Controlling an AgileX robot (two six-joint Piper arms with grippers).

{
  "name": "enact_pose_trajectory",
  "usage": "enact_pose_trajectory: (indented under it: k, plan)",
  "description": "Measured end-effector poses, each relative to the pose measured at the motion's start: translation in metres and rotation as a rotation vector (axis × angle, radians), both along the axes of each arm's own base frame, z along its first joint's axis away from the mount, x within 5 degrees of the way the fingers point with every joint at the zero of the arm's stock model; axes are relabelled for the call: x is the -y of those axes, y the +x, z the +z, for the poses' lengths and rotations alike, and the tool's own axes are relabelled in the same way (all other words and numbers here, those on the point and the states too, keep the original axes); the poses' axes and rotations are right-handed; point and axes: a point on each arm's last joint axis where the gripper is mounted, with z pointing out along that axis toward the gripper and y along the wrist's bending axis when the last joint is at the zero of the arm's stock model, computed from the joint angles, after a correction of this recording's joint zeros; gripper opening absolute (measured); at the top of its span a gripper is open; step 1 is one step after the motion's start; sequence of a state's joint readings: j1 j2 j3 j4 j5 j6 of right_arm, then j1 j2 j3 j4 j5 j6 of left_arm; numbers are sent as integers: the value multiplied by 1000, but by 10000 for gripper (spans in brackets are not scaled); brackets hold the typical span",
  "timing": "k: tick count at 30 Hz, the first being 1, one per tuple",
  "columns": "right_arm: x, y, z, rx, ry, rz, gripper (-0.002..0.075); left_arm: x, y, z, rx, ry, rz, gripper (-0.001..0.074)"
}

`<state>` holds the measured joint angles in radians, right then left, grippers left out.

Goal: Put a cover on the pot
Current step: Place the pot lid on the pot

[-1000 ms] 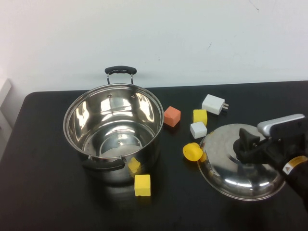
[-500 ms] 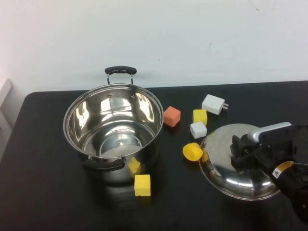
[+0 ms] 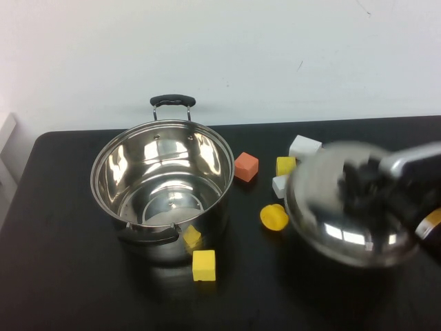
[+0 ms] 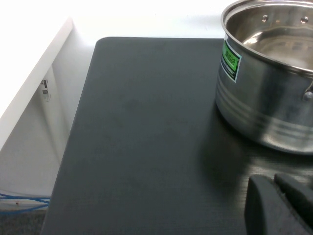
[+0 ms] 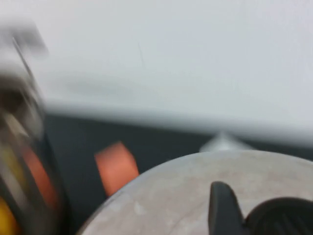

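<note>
The pot (image 3: 207, 155), large, shiny steel with two black handles, stands open at the table's left-centre. It also shows in the left wrist view (image 4: 264, 98). My right gripper (image 3: 364, 185) is shut on the black knob (image 5: 283, 218) of the domed steel lid (image 3: 331, 214) and holds the lid above the table, to the right of the pot. One black finger (image 5: 222, 205) shows beside the knob. My left gripper (image 4: 274, 182) is shut and empty, low over the table on the pot's left side; it is out of the high view.
Between pot and lid lie an orange block (image 3: 246, 166), a yellow block (image 3: 286, 165), a white block (image 3: 278, 185), a white plug (image 3: 303, 146) and a yellow cap (image 3: 274, 217). Another yellow block sits in front of the pot.
My right gripper closed on the lid's knob and lifted the lid off the table; it is now blurred with motion and higher. The pot and blocks have not moved.
</note>
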<state>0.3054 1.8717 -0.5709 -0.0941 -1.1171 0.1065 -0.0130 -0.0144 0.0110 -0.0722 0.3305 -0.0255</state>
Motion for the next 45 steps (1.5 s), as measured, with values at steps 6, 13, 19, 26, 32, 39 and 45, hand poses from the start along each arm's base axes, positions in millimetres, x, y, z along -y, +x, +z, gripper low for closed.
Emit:
enact_pose_trajectory:
  k: [6,13,19,26,32,39,45]
  plan:
    - [-14,-12,87,155,29,142,335,0,0,0,0,0,0,-2]
    - [-69,-3,142,131,-63,303,335,0,0,0,0,0,0,-2]
    - [-138,20,147,107,-58,389,334,0,0,0,0,0,0,-2]
    - [-209,41,131,93,-51,413,334,0,0,0,0,0,0,-2]
    - [-242,53,111,49,-135,419,334,0,0,0,0,0,0,-1]
    - [-255,68,93,-22,-153,411,334,0,0,0,0,0,0,-1]
    - [-260,73,86,-36,-137,403,334,0,0,0,0,0,0,-1]
